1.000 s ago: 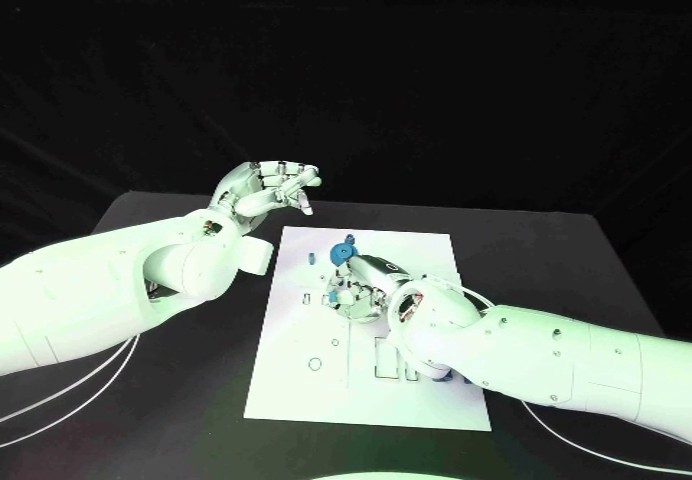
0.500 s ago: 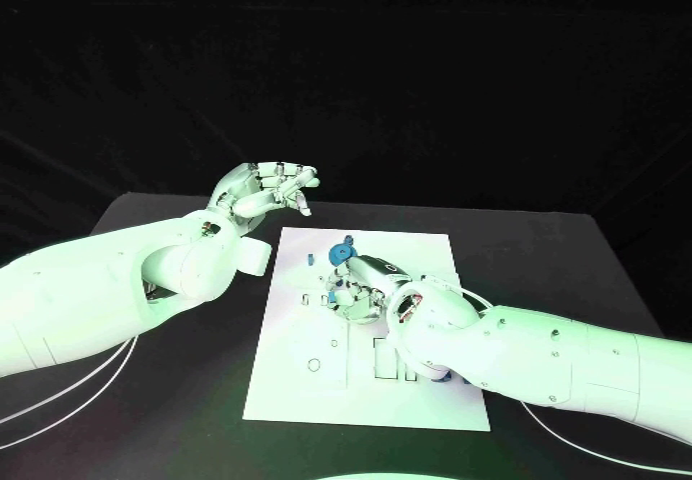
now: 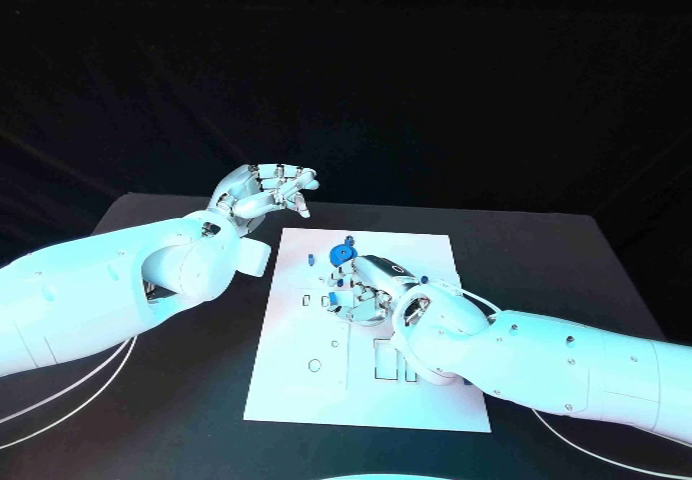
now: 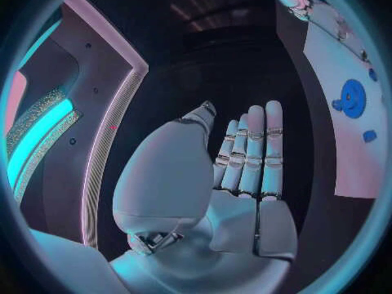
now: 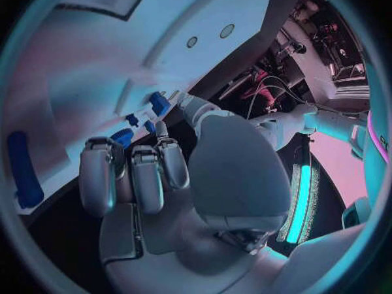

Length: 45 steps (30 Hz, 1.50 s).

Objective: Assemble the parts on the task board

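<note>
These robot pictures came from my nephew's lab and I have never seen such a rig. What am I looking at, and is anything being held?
It is a robot with two white arms, each ending in a silver many-fingered hand, working at a black table. One picture looks down from a camera on its head; the two round ones come from cameras at its wrists, behind each hand. On the table lies a flat white plate, the task board, carrying small blue parts, among them a round blue gear-like piece. The left hand is raised beyond the board's far corner and holds nothing, its fingers straight in the left wrist view. The right hand is down over the board's middle; whether it grips a part cannot be told.
</note>
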Motion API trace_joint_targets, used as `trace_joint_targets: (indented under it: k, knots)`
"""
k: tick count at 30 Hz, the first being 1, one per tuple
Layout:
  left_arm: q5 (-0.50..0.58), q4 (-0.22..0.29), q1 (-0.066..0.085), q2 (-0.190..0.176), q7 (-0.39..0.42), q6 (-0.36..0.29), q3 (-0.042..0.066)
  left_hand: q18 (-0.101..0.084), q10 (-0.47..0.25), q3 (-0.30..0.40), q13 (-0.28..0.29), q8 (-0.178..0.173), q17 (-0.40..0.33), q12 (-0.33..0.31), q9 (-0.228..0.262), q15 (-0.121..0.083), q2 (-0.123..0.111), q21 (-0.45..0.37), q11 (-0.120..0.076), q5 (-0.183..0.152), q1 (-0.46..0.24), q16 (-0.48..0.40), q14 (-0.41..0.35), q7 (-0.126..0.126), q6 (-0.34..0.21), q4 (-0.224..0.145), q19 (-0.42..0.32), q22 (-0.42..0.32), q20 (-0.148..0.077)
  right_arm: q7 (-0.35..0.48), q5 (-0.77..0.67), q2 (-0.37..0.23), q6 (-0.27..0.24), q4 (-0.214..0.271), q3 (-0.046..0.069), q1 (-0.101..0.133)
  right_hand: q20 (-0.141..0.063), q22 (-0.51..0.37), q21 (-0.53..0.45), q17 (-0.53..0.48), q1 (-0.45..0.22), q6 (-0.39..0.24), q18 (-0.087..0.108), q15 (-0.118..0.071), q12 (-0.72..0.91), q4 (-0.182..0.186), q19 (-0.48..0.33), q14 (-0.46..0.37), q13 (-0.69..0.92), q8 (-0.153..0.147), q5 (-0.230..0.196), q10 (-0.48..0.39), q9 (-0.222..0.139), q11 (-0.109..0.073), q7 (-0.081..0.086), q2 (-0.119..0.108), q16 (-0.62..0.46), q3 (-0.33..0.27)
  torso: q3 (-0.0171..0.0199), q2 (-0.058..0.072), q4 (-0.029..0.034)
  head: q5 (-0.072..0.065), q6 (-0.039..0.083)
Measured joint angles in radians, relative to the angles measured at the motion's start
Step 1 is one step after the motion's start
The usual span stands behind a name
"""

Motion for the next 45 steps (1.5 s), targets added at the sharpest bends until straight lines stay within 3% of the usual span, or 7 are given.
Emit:
trace_joint_targets:
  k: [5,9,13,16,19,30,45]
  knots:
    - [-0.080,-0.011,0.000,-0.001,-0.108,0.022,0.000,0.000,-0.030,-0.037,0.214,0.113,0.105,0.328,0.059,-0.026,0.029,0.112,-0.026,0.003,-0.053,0.163,0.089,-0.011,-0.028,0.002,0.027,0.058,-0.027,0.068,0.044,-0.073,-0.013,0.055,0.012,0.036,0.007,0.000,-0.078,0.000,0.031,0.020,0.000,0.000,-0.028,0.008,-0.042,0.000,0.000,0.013,0.008,-0.030,0.005,0.000,-0.004,0.031,-0.012,-0.035,0.0005,-0.004,-0.0027,0.002,0.005]
    - [-0.197,-0.031,0.000,0.000,-0.233,0.076,0.000,-0.017,-0.056,-0.033,0.427,0.248,0.468,0.655,0.130,-0.065,0.045,0.266,-0.070,0.001,-0.083,0.396,0.353,-0.049,0.012,0.006,0.178,0.253,-0.062,0.138,0.123,-0.138,-0.009,0.096,0.015,0.067,0.002,-0.015,-0.189,0.000,0.047,0.026,0.024,0.000,-0.085,0.008,-0.109,0.000,-0.042,0.049,0.037,-0.100,0.021,-0.003,-0.007,0.028,-0.042,-0.035,0.0024,-0.012,-0.0058,0.004,0.003]
    - [-0.325,-0.044,0.002,0.005,-0.357,0.142,0.000,-0.055,0.003,-0.025,0.612,0.323,0.684,0.860,0.180,-0.087,0.053,0.377,-0.093,0.001,-0.127,0.499,0.483,-0.077,0.027,0.007,0.321,0.438,-0.082,0.187,0.218,-0.210,0.004,0.125,0.019,0.098,0.002,-0.021,-0.199,0.001,0.049,0.025,0.024,0.000,-0.087,0.008,-0.109,0.000,-0.050,0.062,0.053,-0.104,0.028,-0.007,-0.008,0.027,-0.043,-0.035,0.0046,-0.020,-0.0078,0.007,-0.002]
    - [-0.425,-0.048,0.004,0.015,-0.455,0.194,0.000,-0.071,0.090,-0.019,0.758,0.358,0.736,0.978,0.209,-0.101,0.053,0.429,-0.108,0.001,-0.157,0.539,0.524,-0.090,0.039,0.006,0.390,0.529,-0.096,0.211,0.304,-0.260,0.015,0.135,0.019,0.118,0.002,-0.021,-0.203,0.001,0.049,0.014,0.024,0.000,-0.087,0.008,-0.109,0.000,-0.054,0.077,0.079,-0.107,0.035,-0.004,-0.007,0.027,-0.043,-0.035,0.0069,-0.028,-0.0066,0.006,-0.005]
    - [-0.518,-0.048,0.006,0.024,-0.547,0.247,0.000,-0.070,0.124,-0.019,0.815,0.377,0.740,1.021,0.228,-0.103,0.054,0.447,-0.114,0.001,-0.201,0.550,0.525,-0.097,0.039,0.006,0.413,0.563,-0.105,0.224,0.385,-0.295,0.029,0.129,0.019,0.137,0.002,-0.021,-0.203,0.001,0.049,0.010,0.024,0.000,-0.087,0.008,-0.109,0.000,-0.055,0.078,0.084,-0.108,0.036,-0.004,-0.007,0.027,-0.043,-0.035,0.0101,-0.034,-0.0058,0.006,-0.011]
    - [-0.758,-0.073,0.022,0.082,-0.775,0.415,-0.001,-0.070,0.118,-0.040,0.809,0.397,0.739,1.017,0.262,-0.106,0.043,0.449,-0.119,0.001,-0.302,0.550,0.529,-0.100,0.036,0.007,0.413,0.564,-0.105,0.230,0.541,-0.340,0.067,0.058,0.020,0.161,0.002,-0.023,-0.207,0.001,0.049,0.000,0.024,0.000,-0.093,0.011,-0.109,0.000,-0.061,0.081,0.093,-0.113,0.039,-0.002,-0.007,0.027,-0.043,-0.032,0.0189,-0.049,-0.0052,0.013,-0.034]
    - [-0.847,-0.170,0.041,0.183,-0.863,0.529,-0.032,-0.070,0.103,-0.054,0.790,0.404,0.739,1.004,0.279,-0.106,0.049,0.449,-0.119,0.000,-0.328,0.546,0.529,-0.104,0.032,0.008,0.413,0.557,-0.105,0.208,0.546,-0.347,0.080,0.038,0.019,0.163,0.002,-0.022,-0.207,0.000,0.049,-0.001,0.024,0.000,-0.093,0.011,-0.109,0.000,-0.061,0.089,0.093,-0.112,0.040,-0.002,-0.008,0.027,-0.043,-0.032,0.0189,-0.050,-0.0074,0.028,-0.044]
